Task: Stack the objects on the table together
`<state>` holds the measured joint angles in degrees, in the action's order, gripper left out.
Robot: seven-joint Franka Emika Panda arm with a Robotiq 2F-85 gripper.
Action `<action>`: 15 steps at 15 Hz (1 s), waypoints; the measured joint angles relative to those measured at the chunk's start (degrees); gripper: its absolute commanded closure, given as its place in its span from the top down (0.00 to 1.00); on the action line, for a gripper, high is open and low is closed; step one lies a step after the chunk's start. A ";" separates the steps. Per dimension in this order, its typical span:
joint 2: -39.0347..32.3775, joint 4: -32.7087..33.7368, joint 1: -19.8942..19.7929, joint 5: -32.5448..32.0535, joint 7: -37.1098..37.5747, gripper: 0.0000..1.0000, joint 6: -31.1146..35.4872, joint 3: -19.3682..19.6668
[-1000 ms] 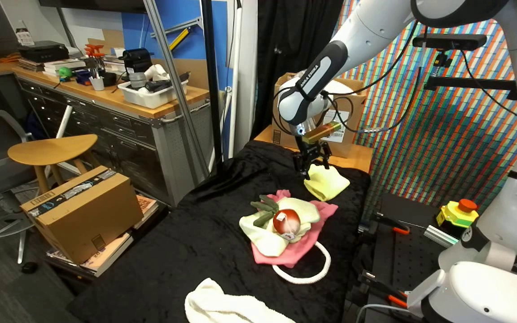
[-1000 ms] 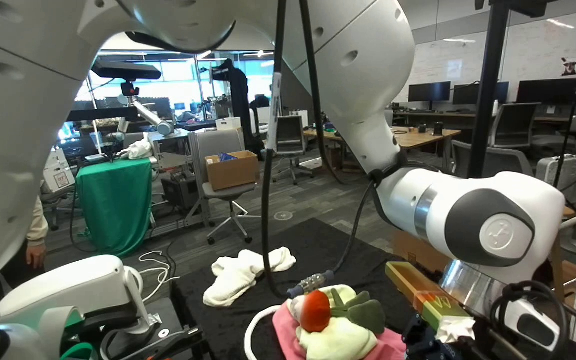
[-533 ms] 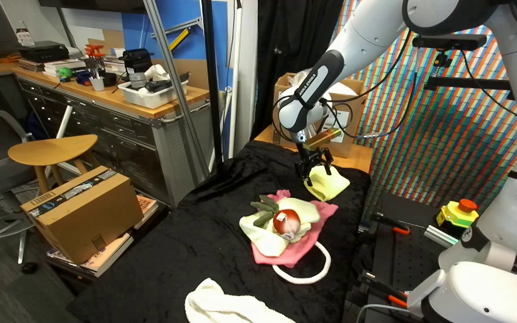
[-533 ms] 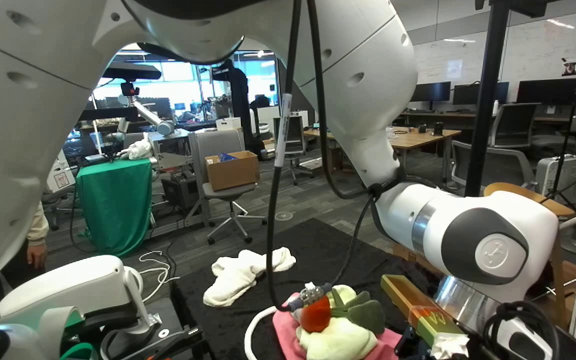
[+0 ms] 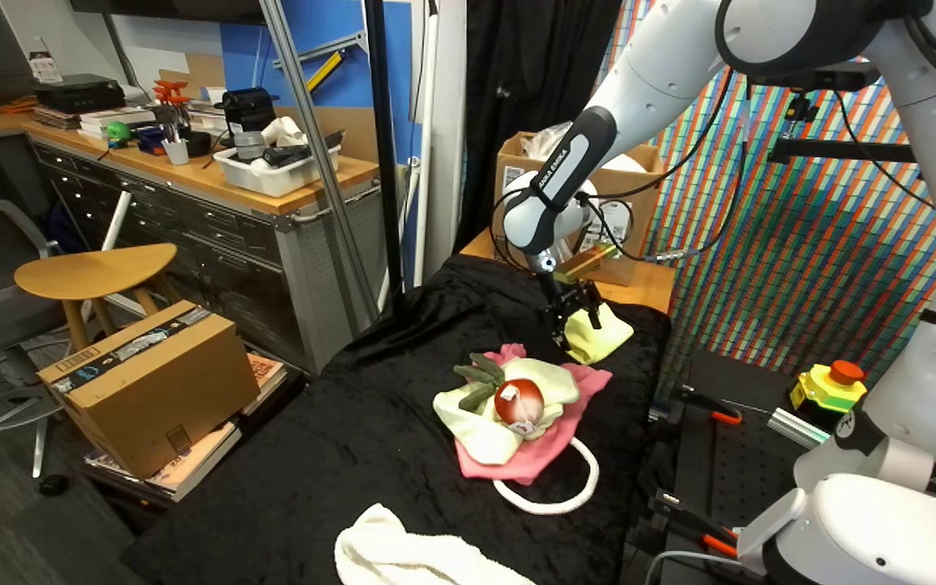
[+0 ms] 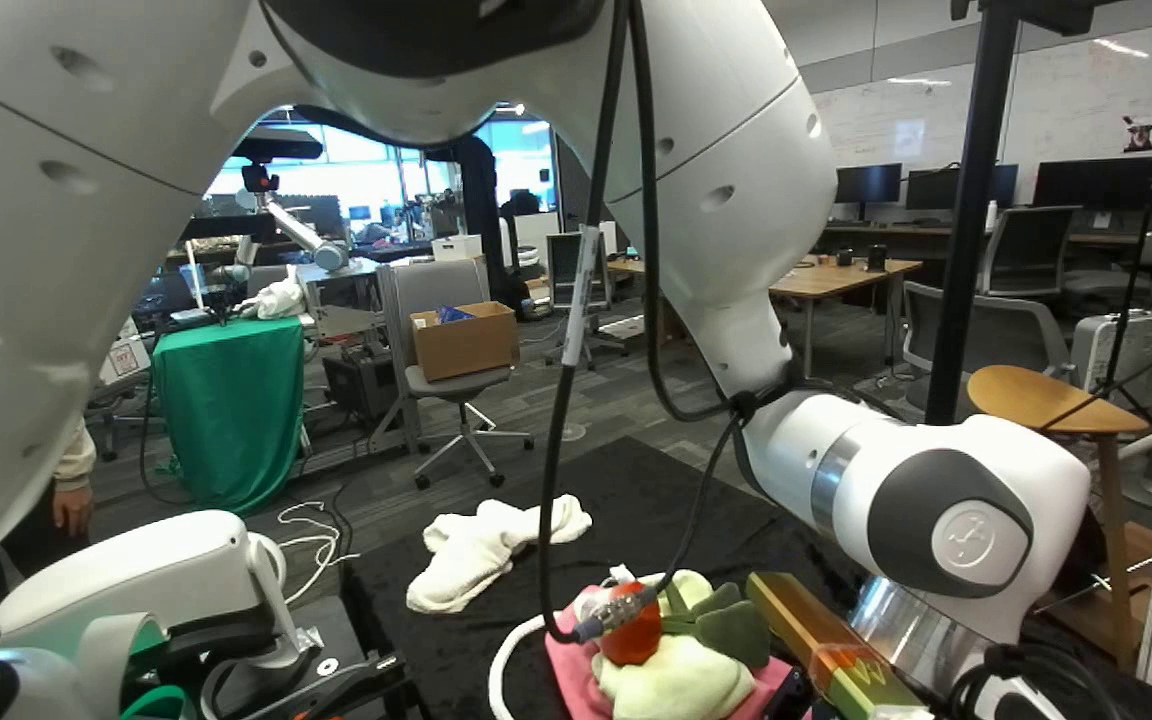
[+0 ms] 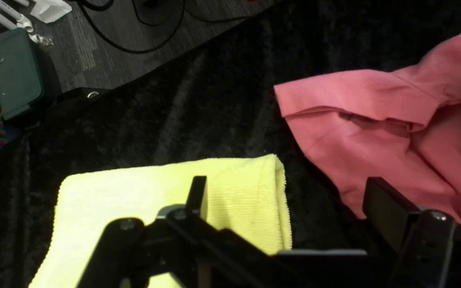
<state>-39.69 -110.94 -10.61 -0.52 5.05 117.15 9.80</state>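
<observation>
Lower than it was a second ago, the end effector [image 7: 289, 202] hangs with its jaws spread wide and nothing gripped between them. One jaw reaches over the yellow cloth [image 7: 134, 196]; the other shows against the edge of the pink cloth [image 7: 374, 148], and I can't tell whether either one touches. That straddle worries me: if the jaws come together like this, they might snag pink along with yellow, because the two lie just beside each other with only a strip of the black-draped bench [image 5: 314, 455] between. Pressed too low, they could ruck that up as well; too high, and a soft fold may simply slip out. A tugged pink cloth would probably upset what sits on it: the pale cloth [image 5: 484, 439] and, on top, the red item [image 5: 519, 402], which looks round enough to roll off. Farther out, the rope [image 5: 549, 509] curves beside the pink cloth, and the white cloth [image 6: 476, 555] lies well apart, yet to be stacked, I'd judge.
</observation>
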 measured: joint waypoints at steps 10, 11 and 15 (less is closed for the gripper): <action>-4.13 1.74 -1.85 0.00 -3.46 1.00 0.00 0.10; -4.33 1.89 -2.07 0.00 -3.69 1.00 0.00 0.10; -5.21 2.70 -2.73 0.00 -4.17 1.00 -0.03 0.11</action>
<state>-44.90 -108.24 -13.34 -0.52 0.87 117.12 9.91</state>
